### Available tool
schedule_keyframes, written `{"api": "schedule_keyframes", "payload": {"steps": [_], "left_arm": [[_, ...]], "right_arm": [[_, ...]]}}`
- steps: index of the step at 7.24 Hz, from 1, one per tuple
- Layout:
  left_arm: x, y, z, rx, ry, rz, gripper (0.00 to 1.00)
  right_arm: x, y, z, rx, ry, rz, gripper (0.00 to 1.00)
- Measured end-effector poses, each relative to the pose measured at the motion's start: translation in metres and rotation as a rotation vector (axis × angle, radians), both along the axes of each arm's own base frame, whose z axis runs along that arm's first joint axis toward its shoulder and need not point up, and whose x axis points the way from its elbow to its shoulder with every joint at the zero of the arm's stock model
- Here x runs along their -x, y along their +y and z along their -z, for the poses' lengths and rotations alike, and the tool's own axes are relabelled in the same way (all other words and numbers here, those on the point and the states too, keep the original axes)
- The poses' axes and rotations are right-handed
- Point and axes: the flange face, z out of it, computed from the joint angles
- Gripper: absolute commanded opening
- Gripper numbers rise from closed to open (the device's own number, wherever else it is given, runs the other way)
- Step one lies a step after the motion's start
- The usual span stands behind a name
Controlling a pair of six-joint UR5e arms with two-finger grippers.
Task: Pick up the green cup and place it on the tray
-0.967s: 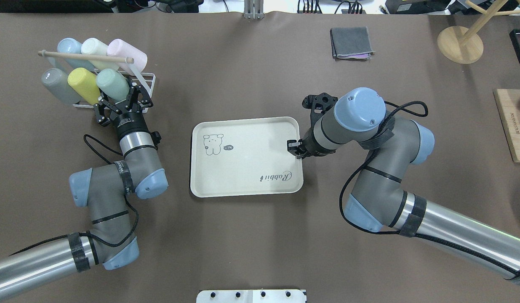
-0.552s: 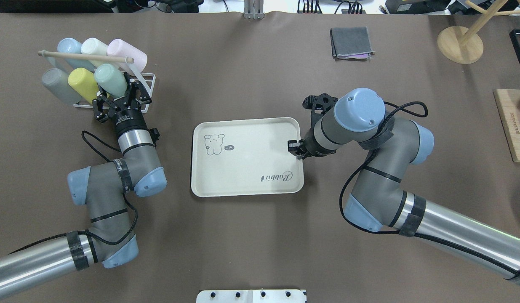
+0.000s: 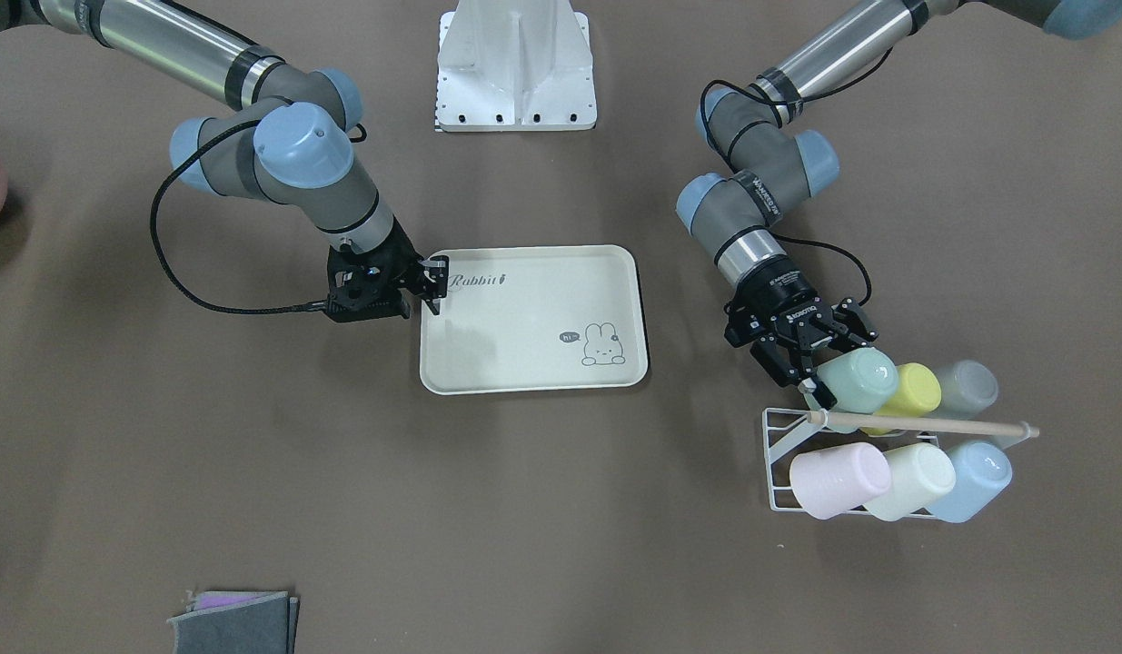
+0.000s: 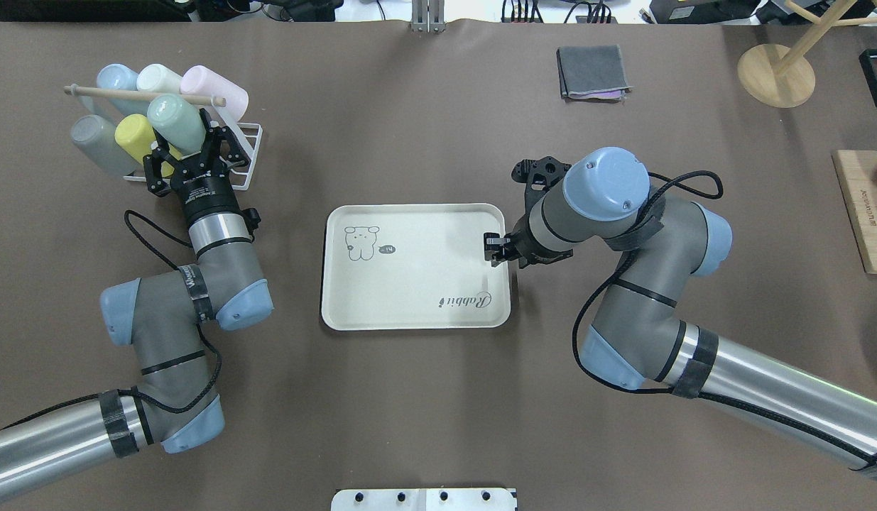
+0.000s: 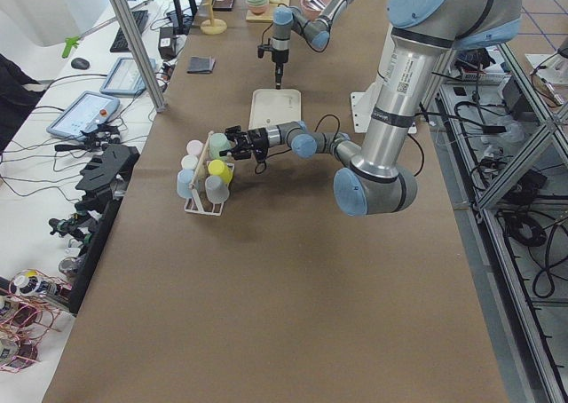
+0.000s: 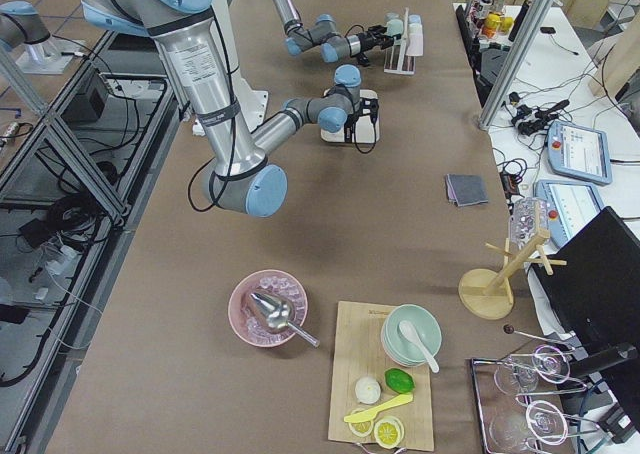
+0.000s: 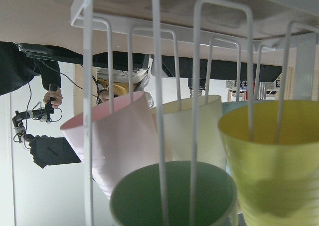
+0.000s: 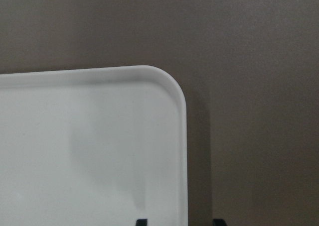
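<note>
The mint-green cup [image 4: 175, 122] lies tilted over the white wire rack [image 4: 250, 135] at the far left. My left gripper [image 4: 197, 149] is shut on its rim end; the front view shows the same grip [image 3: 819, 365] on the cup [image 3: 858, 380]. The cup's open mouth [image 7: 172, 196] fills the bottom of the left wrist view, behind rack wires. The cream tray [image 4: 410, 284] with a bunny drawing lies mid-table. My right gripper [image 4: 496, 250] is opening at the tray's right rim [image 8: 182, 136].
The rack also holds a yellow cup [image 4: 134, 135], a grey cup [image 4: 94, 142], and blue, cream and pink cups [image 4: 211, 84] behind a wooden rod. A folded grey cloth [image 4: 593, 71], a wooden stand [image 4: 775, 74] and a cutting board [image 4: 864, 213] lie at the far right.
My left gripper has risen slightly with the green cup. The tray has turned slightly as my right gripper opens.
</note>
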Motion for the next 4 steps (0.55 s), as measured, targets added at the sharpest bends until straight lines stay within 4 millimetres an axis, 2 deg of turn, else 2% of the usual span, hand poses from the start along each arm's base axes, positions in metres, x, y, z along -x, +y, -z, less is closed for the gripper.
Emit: {"api": "schedule_keyframes", "payload": {"steps": [1,3,4], "left_arm": [[0.008,0.004,0.003,-0.002,0.000,-0.003,0.00],[0.028,0.014,0.019,-0.006,-0.006,-0.016,0.00],[0.039,0.019,0.029,-0.010,-0.010,-0.028,0.00]], "right_arm": [[0.000,0.000,0.000,0.001,0.001,-0.001,0.99],[-0.005,-0.005,-0.003,0.011,0.011,-0.008,1.00],[-0.013,-0.013,-0.005,0.021,0.026,-0.015,1.00]]}}
